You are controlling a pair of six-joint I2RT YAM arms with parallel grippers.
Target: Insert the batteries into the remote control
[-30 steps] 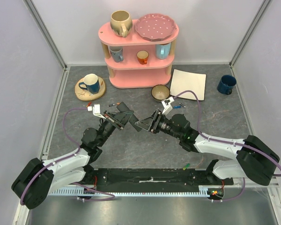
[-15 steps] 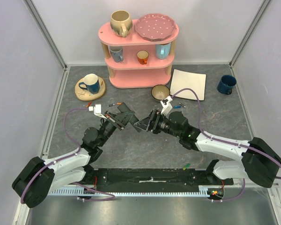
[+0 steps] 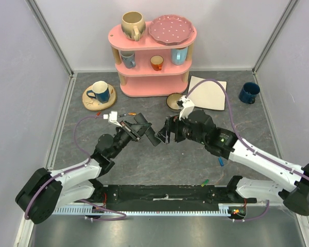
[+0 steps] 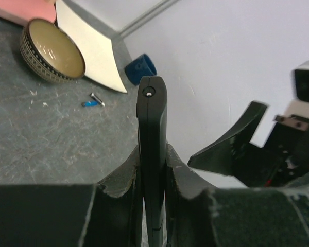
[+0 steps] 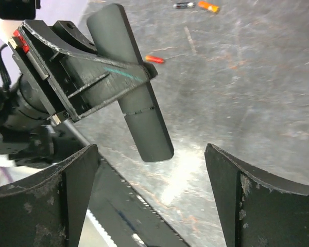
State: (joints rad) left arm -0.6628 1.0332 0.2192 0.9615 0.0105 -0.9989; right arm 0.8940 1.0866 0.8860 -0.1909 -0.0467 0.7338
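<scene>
**A:** Status, starting from the pink three-tier shelf (image 3: 153, 56)?

**B:** Everything sits in front of that shelf. My left gripper (image 3: 136, 128) is clamped on the flat black oblong plastic remote control (image 5: 147, 128) and holds it edge-up, lifted off the grey table (image 3: 247, 123). My right gripper (image 3: 165, 133) faces it just beside, with its fingers wide apart and gripping nothing.

**A:** Batteries?

**B:** None loaded that I can see. The thin coloured cylinder batteries (image 5: 153, 58) lie loose on the table in front of the shelf.

**A:** Which step, then?

**B:** I judge it to be presenting the remote, before any loading. I cannot tell whether its back cover is off. Next, my right fingers close on the remote that my left gripper holds.
</scene>
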